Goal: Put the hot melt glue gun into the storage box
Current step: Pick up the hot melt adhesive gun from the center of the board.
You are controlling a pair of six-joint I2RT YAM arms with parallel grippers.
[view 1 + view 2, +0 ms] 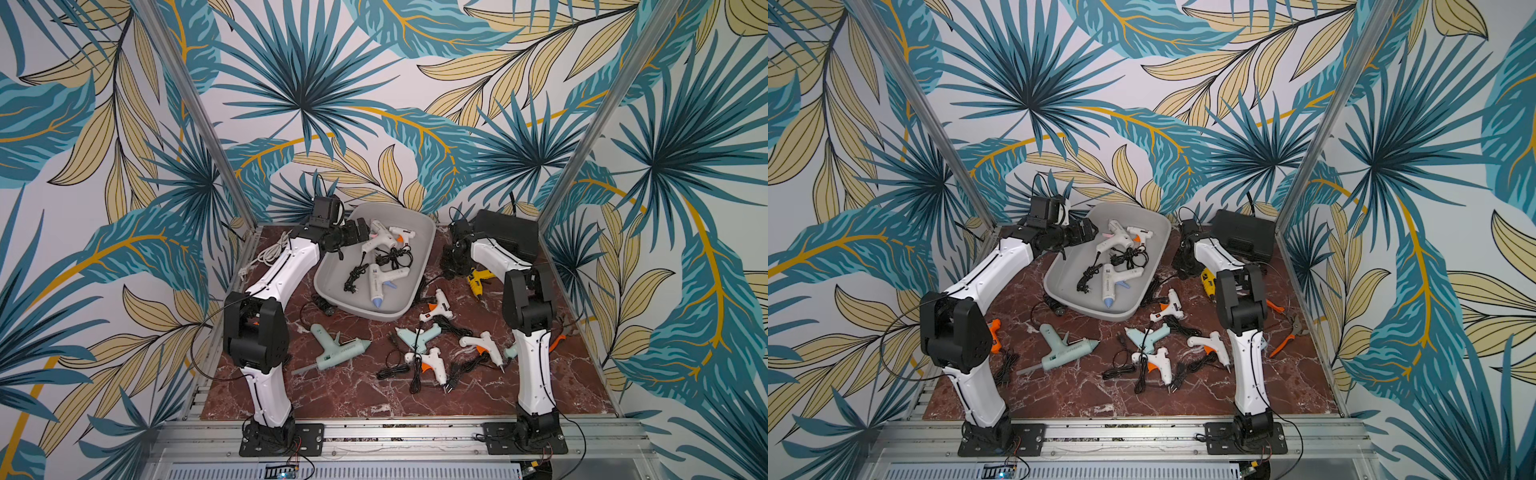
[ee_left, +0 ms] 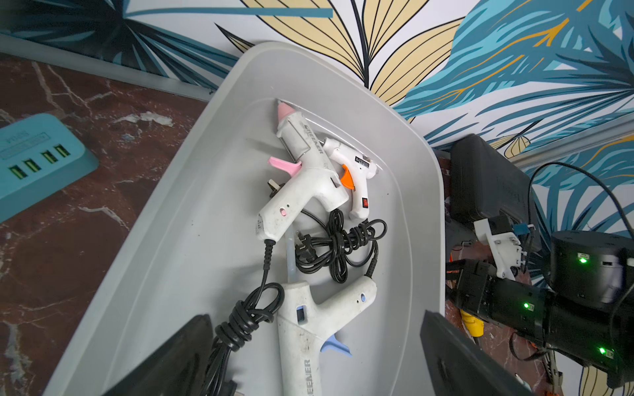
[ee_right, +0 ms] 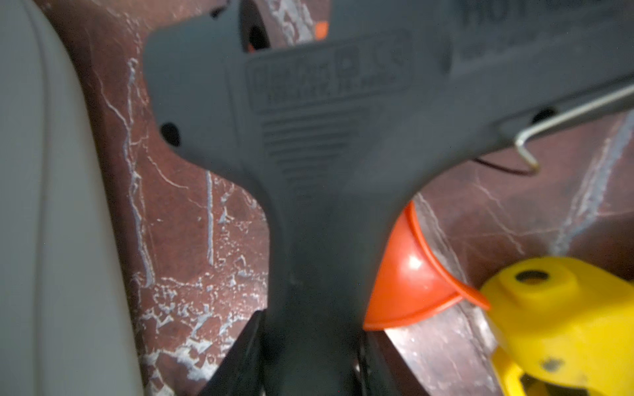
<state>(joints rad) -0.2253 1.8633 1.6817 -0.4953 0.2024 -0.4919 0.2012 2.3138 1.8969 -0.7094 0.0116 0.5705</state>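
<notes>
Clamping a black glue gun [image 3: 326, 103] by its handle, the right gripper [image 3: 308, 356] must next lift it into the storage box [image 3: 41, 205]; left gripper [image 2: 319, 356] spread, empty

tops overhead, wrist cams near storage box [image 2: 147, 274]

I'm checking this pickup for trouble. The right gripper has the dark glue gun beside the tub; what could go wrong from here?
1. The right gripper pinches only the handle end of the dark glue gun, so the body may swing or slip on lifting.
2. The yellow glue gun lies right by its orange trigger and could get dragged.
3. The open left gripper hangs over the storage box, possibly in the way.
</notes>
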